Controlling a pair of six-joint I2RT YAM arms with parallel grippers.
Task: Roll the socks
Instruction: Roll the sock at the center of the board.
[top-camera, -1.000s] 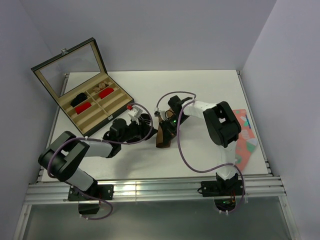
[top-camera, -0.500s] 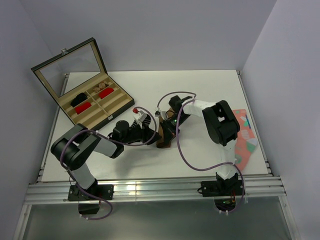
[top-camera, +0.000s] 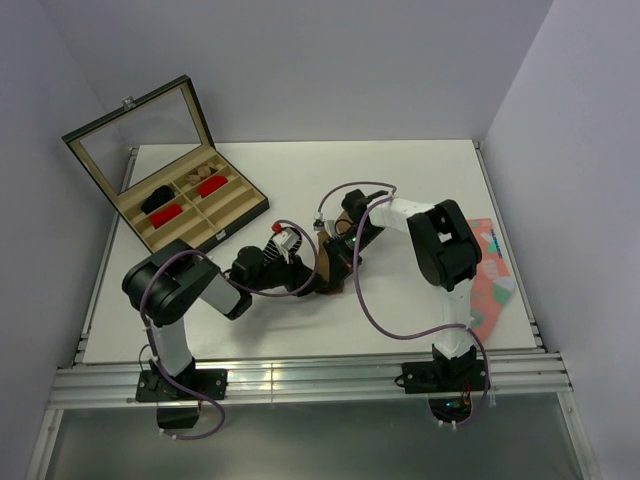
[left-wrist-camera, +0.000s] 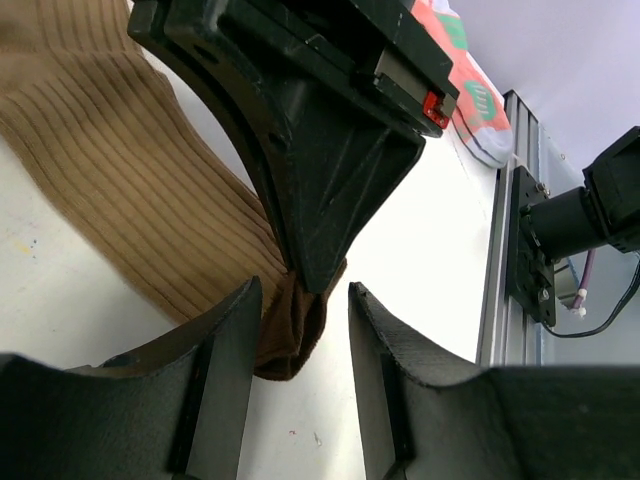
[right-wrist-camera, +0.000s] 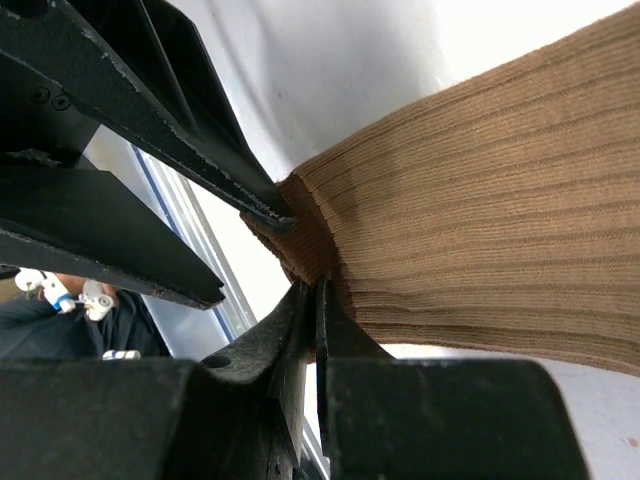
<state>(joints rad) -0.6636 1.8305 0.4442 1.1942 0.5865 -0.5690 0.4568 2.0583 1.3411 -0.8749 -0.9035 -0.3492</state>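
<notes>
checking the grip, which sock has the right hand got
The ribbed tan-brown sock, its end pinched in the right hand. The coral-pink patterned sock lies apart, untouched, at the right.

Tan sock (left-wrist-camera: 130, 190) runs off the frame (both wrist views); box (top-camera: 240, 222) contents indistinct.

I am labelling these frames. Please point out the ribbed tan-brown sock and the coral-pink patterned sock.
ribbed tan-brown sock (right-wrist-camera: 480, 230), right wrist view, middle of the ribbed fabric
coral-pink patterned sock (top-camera: 495, 272), top external view, its middle
</notes>
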